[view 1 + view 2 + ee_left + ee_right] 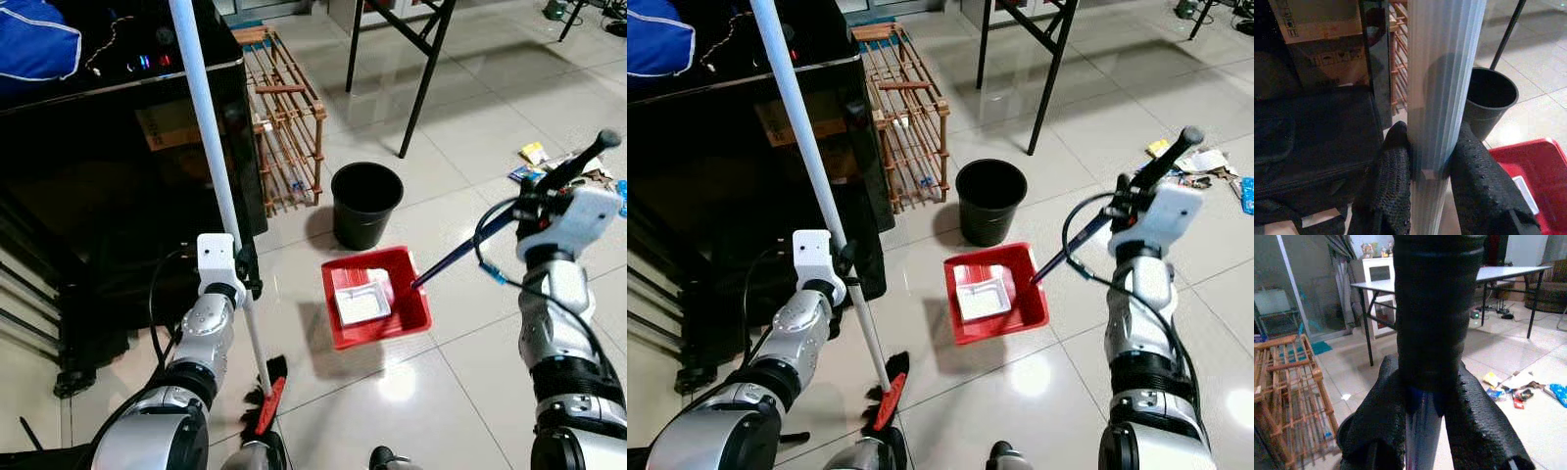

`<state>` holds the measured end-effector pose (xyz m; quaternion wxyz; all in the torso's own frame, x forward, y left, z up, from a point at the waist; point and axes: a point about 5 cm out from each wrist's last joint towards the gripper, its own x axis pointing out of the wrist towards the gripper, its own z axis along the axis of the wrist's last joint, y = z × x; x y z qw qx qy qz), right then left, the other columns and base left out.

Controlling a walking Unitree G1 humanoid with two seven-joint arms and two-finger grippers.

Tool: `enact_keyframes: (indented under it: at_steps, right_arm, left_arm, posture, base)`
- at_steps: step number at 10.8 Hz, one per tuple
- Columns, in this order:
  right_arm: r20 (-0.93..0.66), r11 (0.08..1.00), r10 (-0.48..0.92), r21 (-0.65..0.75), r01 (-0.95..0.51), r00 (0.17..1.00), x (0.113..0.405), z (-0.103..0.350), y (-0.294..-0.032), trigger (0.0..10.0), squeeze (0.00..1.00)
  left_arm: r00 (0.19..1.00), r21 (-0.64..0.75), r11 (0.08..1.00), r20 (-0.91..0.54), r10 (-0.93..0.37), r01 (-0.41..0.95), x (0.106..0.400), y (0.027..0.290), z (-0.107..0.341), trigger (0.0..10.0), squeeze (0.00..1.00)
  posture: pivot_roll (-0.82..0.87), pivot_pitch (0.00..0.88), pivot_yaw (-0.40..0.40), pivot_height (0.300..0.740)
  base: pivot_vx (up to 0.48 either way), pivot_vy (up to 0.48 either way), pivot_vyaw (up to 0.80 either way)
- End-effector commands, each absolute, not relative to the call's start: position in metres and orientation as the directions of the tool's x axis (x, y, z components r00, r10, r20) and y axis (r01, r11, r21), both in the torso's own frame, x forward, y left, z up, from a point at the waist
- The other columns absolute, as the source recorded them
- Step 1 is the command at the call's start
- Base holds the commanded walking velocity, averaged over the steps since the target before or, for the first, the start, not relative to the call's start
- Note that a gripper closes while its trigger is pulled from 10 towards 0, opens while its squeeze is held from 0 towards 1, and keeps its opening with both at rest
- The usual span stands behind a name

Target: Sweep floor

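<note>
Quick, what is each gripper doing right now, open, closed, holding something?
Left gripper: closed on the white ribbed broom pole.
Right gripper: closed on the black grip of the blue-handled red dustpan.

A broom [217,186] with a long white pole is standing nearly upright, leaning slightly, its red-and-black head [266,401] resting on the pale tiled floor [451,392]. A red dustpan [375,297] is held up above the tiles just in front of a black bin [365,203], holding white litter, its dark blue handle [460,253] slanting upward.
</note>
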<state>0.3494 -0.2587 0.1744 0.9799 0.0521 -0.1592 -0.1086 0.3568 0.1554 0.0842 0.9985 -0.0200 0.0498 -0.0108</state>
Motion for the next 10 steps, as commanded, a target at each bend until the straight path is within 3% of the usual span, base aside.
enact_keyframes:
  at_steps: [1,10]
  right_arm:
    - [0.370,0.969,-0.241,0.142,0.202,0.897,0.349,0.195,-0.263,10.0,0.00]
    - [0.462,0.970,-0.241,0.146,0.194,0.854,0.346,0.246,-0.255,10.0,0.00]
  left_arm:
    - [0.998,-0.059,0.998,-0.051,-0.040,0.037,0.362,0.153,0.095,10.0,0.00]
    - [0.996,-0.053,0.996,-0.049,-0.078,0.076,0.360,0.147,0.094,10.0,0.00]
  posture:
    - [-0.04,0.184,0.033,0.740]
    - [-0.05,0.159,0.034,0.740]
  base:
    - [0.000,0.000,0.00]
    - [0.000,0.000,0.00]
